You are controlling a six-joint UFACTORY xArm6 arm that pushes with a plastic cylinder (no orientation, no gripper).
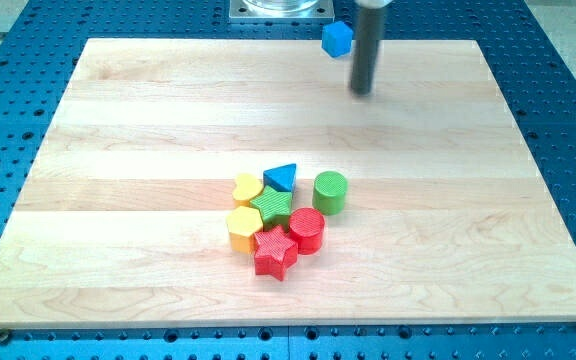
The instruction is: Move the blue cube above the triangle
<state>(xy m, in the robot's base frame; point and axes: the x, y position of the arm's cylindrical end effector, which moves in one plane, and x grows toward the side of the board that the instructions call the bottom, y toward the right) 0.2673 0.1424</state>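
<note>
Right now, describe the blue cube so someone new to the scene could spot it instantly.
Start at the wooden board and go to its edge at the view's top, just right of centre. The blue cube sits there alone, just to the view's left of my tip and a little higher. Unlike the blue triangle, which is packed into the cluster lower down, it touches no other block.

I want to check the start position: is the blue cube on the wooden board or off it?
On it: the blue cube sits at the wooden board's top edge, left of my tip.
</note>
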